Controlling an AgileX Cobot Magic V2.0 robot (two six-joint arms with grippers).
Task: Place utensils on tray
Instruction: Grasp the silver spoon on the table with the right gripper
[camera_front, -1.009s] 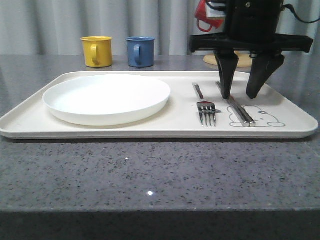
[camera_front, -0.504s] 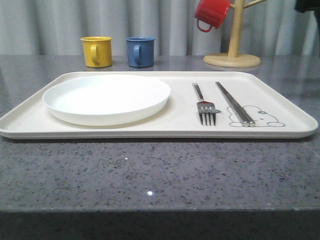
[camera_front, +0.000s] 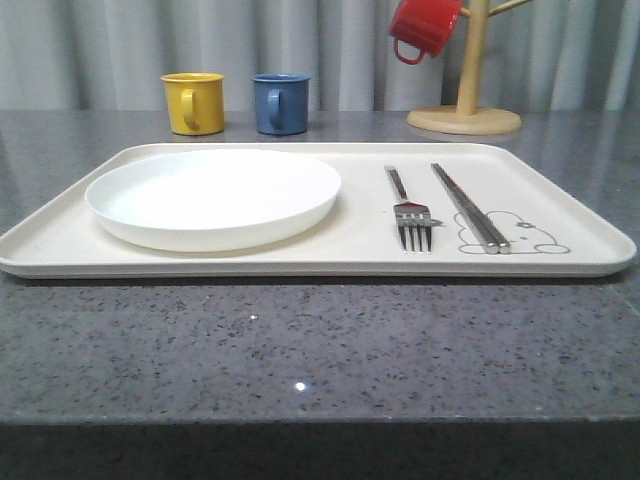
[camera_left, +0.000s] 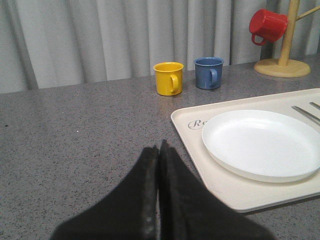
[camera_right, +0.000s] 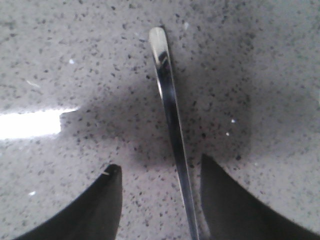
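Grey speckled counter carries our tray (camera_front: 560, 205): fork (camera_front: 412, 215), chopsticks (camera_front: 470, 208) and plate (camera_front: 213, 196) already rest there. Our right gripper (camera_right: 160, 172), spread, straddles the spoon (camera_right: 170, 115) handle on the counter; left gripper (camera_left: 159, 150) is pressed closed, empty.

On the bench (camera_front: 320, 350) lies the tray (camera_front: 80, 235): plate (camera_front: 213, 195) at 9 o'clock, fork (camera_front: 408, 212) then chopsticks (camera_front: 468, 205) toward 3. Two mugs (camera_front: 193, 102) stand behind at 11.

A staged tabletop test setup: speckled grey stone counter (camera_front: 320, 370), plain grey curtain (camera_front: 330, 50) backdrop, wooden mug tree (camera_front: 466, 110).
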